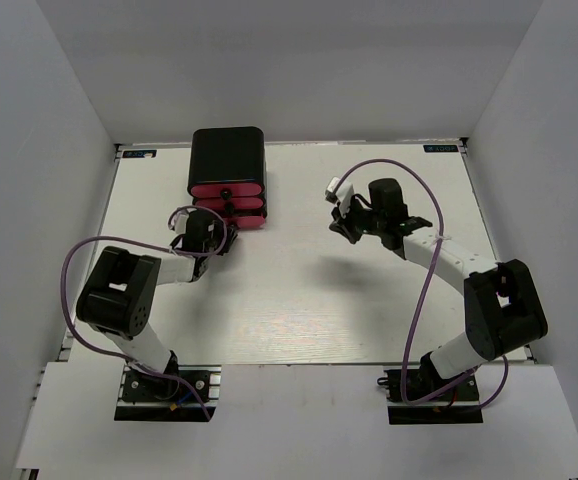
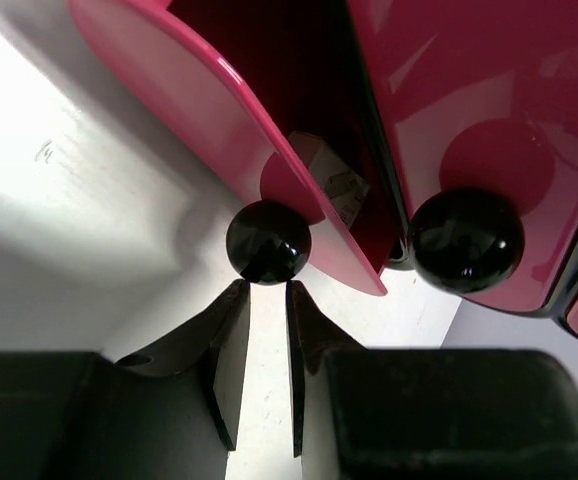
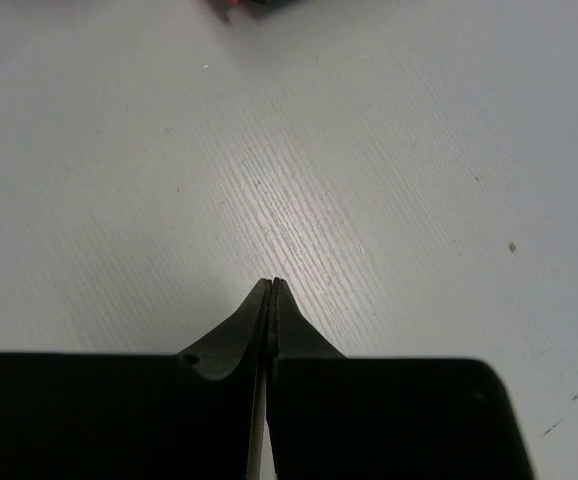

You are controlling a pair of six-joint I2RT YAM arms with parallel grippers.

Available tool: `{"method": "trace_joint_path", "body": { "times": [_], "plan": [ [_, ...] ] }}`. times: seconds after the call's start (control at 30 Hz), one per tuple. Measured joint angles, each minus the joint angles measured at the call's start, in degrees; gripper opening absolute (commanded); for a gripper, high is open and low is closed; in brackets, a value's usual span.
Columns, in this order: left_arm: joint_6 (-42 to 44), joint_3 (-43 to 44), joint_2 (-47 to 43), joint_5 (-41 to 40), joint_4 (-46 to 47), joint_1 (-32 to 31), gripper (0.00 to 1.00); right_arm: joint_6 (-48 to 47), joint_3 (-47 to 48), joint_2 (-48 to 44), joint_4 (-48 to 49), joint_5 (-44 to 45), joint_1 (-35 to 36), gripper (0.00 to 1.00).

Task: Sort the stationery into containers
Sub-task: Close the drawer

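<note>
White, faintly grained counter point(image 1: 299, 300) fills the top view. At its near edge, along the bottom of the frame, the two bases are bolted. The left arm point(image 1: 129, 290) bends up and rightward from the lower left, and the right arm point(image 1: 489, 310) reaches up and leftward from the lower right. Between them the middle of the frame is bare counter, open from the near edge to the far one.

In the right wrist view the right jaws are pressed together with nothing between them, tips over bare counter. In the top view they hang right of centre, well apart from the box.

In the left wrist view the left jaws stand apart with a narrow gap. Their fingers point(image 2: 224, 340) point at a round black knob point(image 2: 268, 243) just past the tips. They are not clamped on it, and we cannot tell whether they touch it. That knob sits on a pink-red drawer front point(image 2: 199, 110) that stands ajar, angled away from its neighbour, with a dark opening behind its edge. A second knob point(image 2: 466, 240) sits on the neighbouring front, to the right.

Farthest off, the three drawers point(image 1: 231, 203) are stacked in a rounded black box point(image 1: 227, 155), upper left of centre. The box backs onto the counter's far edge, where grey walls point(image 1: 299, 60) rise. Left of the box only a short stretch of counter runs to the left edge. To its right the surface lies open across to the right edge.
</note>
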Motion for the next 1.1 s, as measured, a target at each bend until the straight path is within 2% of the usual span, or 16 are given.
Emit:
{"method": "trace_joint_path", "body": {
  "times": [1.1],
  "plan": [
    [0.02, 6.05, 4.55, -0.15, 0.68, 0.02, 0.34, -0.02, -0.94, -0.81, -0.07, -0.63, -1.57, 0.00]
  ]
}}
